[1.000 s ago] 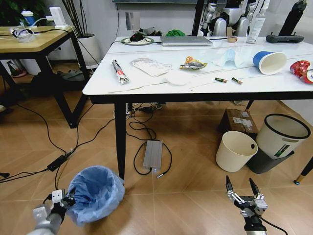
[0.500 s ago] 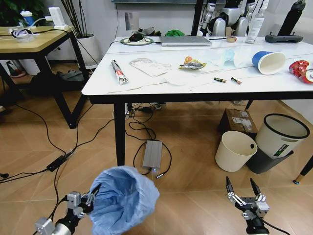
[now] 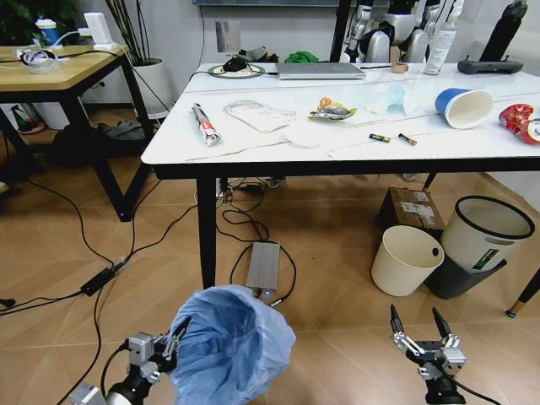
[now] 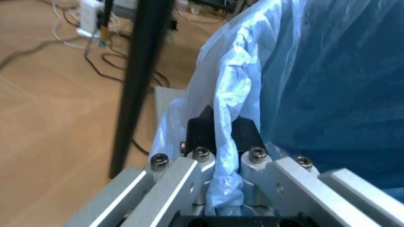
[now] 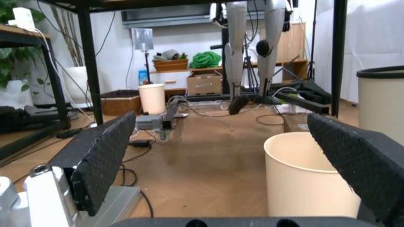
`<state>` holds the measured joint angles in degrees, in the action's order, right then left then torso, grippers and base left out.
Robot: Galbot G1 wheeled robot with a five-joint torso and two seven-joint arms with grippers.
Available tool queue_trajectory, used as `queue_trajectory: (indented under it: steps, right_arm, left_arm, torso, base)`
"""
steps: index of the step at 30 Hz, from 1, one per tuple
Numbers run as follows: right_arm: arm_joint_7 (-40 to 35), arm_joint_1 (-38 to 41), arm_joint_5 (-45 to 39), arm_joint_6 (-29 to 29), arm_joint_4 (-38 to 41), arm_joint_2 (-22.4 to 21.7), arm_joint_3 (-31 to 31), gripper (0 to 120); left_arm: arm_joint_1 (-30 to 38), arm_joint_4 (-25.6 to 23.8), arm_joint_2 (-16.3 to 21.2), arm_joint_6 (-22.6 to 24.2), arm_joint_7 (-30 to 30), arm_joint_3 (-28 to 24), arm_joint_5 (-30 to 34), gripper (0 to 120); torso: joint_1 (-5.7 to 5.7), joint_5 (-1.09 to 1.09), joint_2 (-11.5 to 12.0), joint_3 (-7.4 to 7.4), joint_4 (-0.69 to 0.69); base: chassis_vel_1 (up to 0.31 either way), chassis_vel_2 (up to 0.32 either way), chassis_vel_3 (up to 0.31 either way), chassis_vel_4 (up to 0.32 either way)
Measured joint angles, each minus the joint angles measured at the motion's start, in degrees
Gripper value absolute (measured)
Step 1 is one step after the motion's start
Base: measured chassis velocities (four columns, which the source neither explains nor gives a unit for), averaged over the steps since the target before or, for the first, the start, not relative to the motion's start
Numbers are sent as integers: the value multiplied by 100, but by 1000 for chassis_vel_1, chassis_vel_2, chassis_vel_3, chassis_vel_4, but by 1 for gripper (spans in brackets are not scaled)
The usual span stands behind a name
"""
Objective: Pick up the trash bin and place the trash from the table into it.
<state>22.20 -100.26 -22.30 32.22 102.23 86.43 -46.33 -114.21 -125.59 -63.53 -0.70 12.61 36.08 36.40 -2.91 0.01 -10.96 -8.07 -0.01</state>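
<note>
Low before the table [image 3: 253, 148], the left gripper [image 3: 173, 342] pinches the bag-covered rim of the trash bin [image 3: 232, 346], holding it tilted above the floor, while the right gripper [image 3: 419, 325] hangs spread wide, empty.

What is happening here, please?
The left gripper is shut on the rim of the trash bin, low above the floor in front of the table. The right gripper is open and empty, low on the robot's right. The trash lies on the table, not yet collected.
</note>
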Motion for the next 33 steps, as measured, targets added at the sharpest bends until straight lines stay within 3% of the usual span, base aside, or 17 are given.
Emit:
queue_trajectory:
  steps: [6, 14, 33]
  right_arm:
    - [-12, 39, -2, -22, -51, -98, 61, 100]
    - [-93, 195, 98, -194, -72, -86, 129, 100]
    - [-155, 68, 149, -181, 21, -26, -17, 100]
  left_arm:
    - [-543, -685, 98, 145, -372, -46, -214, 0]
    - [-383, -665, 36, 55, -408, -130, -356, 0]
    - [-244, -601, -26, 270, -532, -622, -382, 0]
  torso:
    - [0, 1, 0, 0, 1]
    - [-16, 0, -35, -19, 2]
    - [-133, 0, -505, -370, 1]
  base:
    - [0, 0, 0, 0]
    - [0, 0, 0, 0]
    - [0, 0, 0, 0]
